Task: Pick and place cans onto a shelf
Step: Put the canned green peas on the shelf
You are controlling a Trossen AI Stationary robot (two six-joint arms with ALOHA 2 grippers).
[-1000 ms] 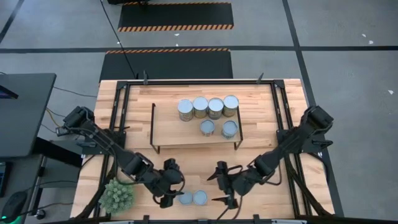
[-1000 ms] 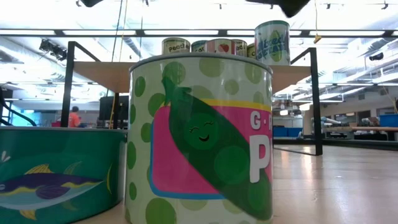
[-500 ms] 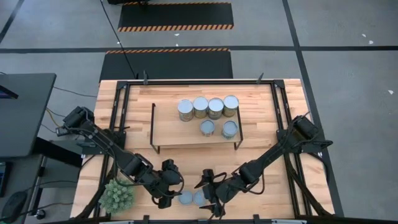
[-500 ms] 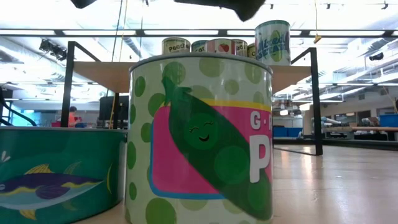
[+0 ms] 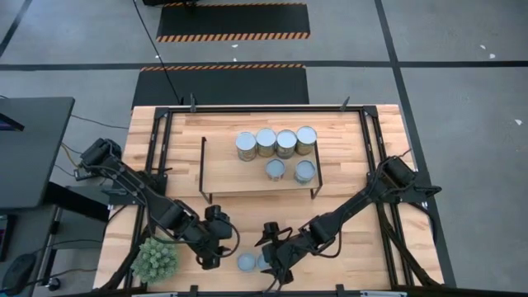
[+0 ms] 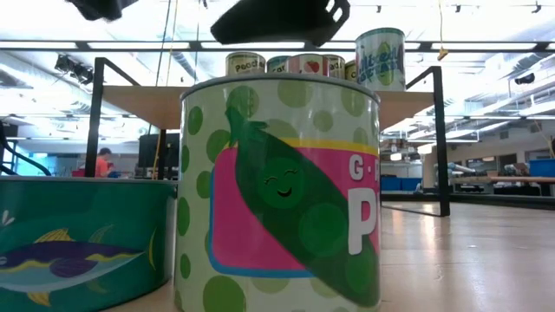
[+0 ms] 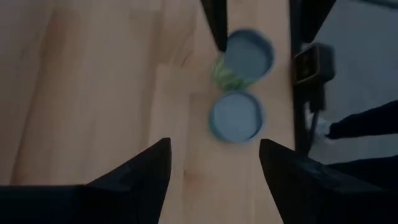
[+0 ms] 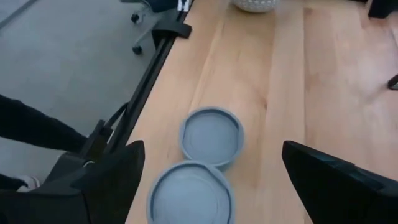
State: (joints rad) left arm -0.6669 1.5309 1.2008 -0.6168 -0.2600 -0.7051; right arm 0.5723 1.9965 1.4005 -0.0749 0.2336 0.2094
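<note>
With six cans already on the shelf (image 5: 257,175), I hang my spread-wide right gripper (image 5: 270,262) over the pea can (image 5: 263,261) near the table's front edge, beside the tuna can (image 5: 246,262), while my empty left gripper (image 5: 216,250) waits, jaws parted.

Plant ball (image 5: 156,259): spiky, green, at the near left corner of the tabletop, close to the edge.
Tabletop (image 5: 223,221): light wooden boards, with a black frame (image 5: 266,108) of rails along its far edge and down both sides.
Floor mats (image 5: 233,22): two dark mats with orange-and-black striped edges, on the grey floor beyond the table.
Dark desk (image 5: 31,148): left of the table, only partly in view.
Person (image 6: 104,162): far back in the room in the low view, in an orange top, small and indistinct.
Ceiling lights (image 6: 260,45): long bright strips across the room's ceiling.
</note>
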